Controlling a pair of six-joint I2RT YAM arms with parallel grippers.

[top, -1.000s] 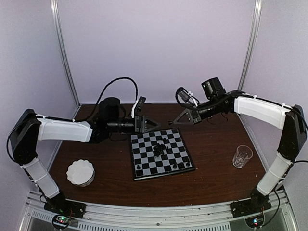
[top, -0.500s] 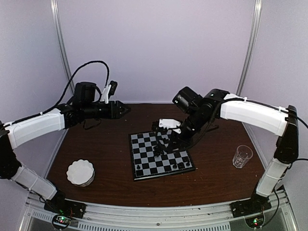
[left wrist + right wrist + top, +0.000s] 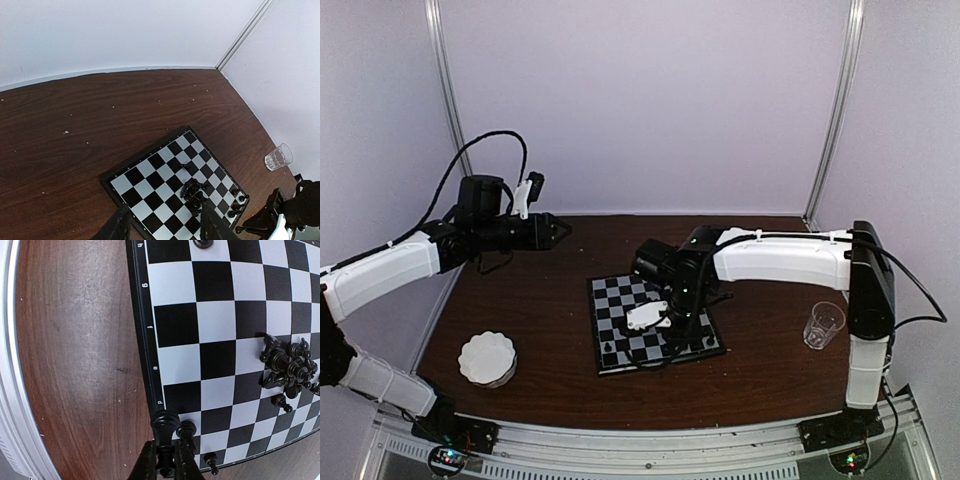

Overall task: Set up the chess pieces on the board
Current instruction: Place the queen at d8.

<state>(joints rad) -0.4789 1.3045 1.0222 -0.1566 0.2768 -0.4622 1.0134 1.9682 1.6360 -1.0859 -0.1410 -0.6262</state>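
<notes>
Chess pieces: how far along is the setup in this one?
Early. A few pieces stand along the board at its lettered edge. The right gripper is shut on another piece at that edge. A heap mid-board is left to place.

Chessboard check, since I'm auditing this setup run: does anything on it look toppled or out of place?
Yes. A heap of black chess pieces lies jumbled near the middle of the chessboard, several tipped against each other instead of standing one per square. The right gripper grips another black piece at its edge.
</notes>
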